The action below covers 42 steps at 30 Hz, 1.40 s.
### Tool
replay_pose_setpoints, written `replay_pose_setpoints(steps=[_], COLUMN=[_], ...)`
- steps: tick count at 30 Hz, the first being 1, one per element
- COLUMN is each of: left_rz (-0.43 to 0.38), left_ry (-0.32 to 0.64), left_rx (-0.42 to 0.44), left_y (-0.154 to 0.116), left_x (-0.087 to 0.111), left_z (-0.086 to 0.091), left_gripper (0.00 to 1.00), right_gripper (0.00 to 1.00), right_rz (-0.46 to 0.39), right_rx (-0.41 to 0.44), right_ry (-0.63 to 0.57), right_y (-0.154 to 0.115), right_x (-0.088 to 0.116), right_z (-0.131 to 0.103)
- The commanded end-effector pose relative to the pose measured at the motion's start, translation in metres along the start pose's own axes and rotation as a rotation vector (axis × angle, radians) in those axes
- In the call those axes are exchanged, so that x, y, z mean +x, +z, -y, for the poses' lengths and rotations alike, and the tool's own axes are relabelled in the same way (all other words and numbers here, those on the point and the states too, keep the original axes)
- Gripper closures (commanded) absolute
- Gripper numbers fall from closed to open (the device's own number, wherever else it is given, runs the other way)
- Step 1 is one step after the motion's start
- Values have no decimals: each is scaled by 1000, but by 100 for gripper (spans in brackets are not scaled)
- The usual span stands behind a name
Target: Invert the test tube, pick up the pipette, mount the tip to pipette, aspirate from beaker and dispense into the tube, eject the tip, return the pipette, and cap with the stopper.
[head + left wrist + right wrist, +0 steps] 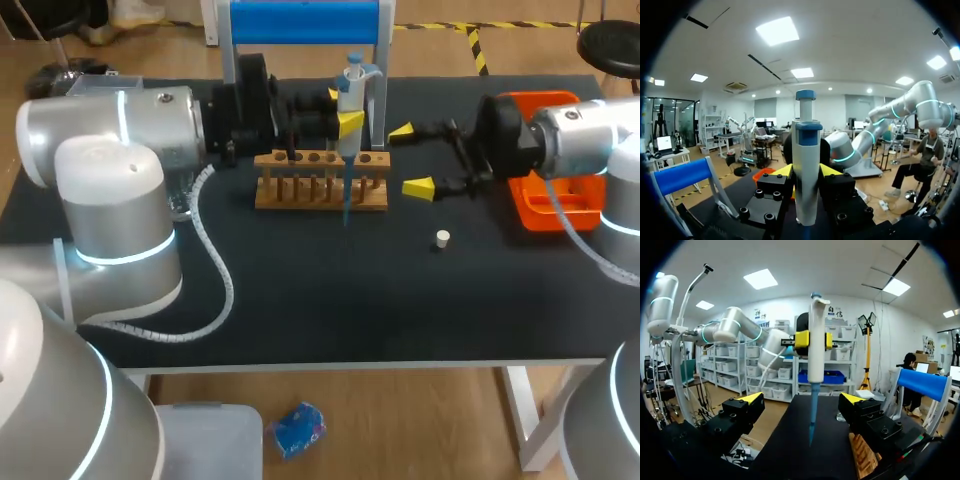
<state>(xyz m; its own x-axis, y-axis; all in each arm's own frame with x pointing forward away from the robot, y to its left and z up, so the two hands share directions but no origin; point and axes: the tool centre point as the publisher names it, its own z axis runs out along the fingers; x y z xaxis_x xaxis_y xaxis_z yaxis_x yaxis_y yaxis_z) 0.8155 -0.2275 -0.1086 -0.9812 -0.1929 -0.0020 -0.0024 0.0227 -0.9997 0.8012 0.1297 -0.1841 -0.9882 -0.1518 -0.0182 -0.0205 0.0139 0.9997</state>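
white pipette (353,90), blue tip (346,200), orange tray (525,215), black table (300,290)

In the left wrist view, the pipette's (806,150) lower end runs down between the two pincers.

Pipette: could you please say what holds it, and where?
The left gripper grips the pipette by its white body, above the blue tip; the right gripper holds nothing.

no legible print on the pipette (352,88)
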Motion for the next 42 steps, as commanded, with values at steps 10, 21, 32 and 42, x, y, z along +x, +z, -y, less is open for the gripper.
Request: replay_pose_setpoints(steps=[10,21,32,42], left_rz=[14,17,12,11], left_ry=[-7,-9,-21,-24], left_rx=[6,-1,2,6], left_y=[10,13,15,16], left_x=[1,2,4,6], left_z=[-27,-36,-39,-42], left_gripper=[100,100,100,100], right_gripper=[0,0,18,33], right_rz=[-20,-15,-30,-39], right_rx=[28,41,33,20], right_ry=[24,17,17,27], right_y=[25,45,56,60], right_x=[-6,-12,-14,-14], right_z=[1,5,7,8])
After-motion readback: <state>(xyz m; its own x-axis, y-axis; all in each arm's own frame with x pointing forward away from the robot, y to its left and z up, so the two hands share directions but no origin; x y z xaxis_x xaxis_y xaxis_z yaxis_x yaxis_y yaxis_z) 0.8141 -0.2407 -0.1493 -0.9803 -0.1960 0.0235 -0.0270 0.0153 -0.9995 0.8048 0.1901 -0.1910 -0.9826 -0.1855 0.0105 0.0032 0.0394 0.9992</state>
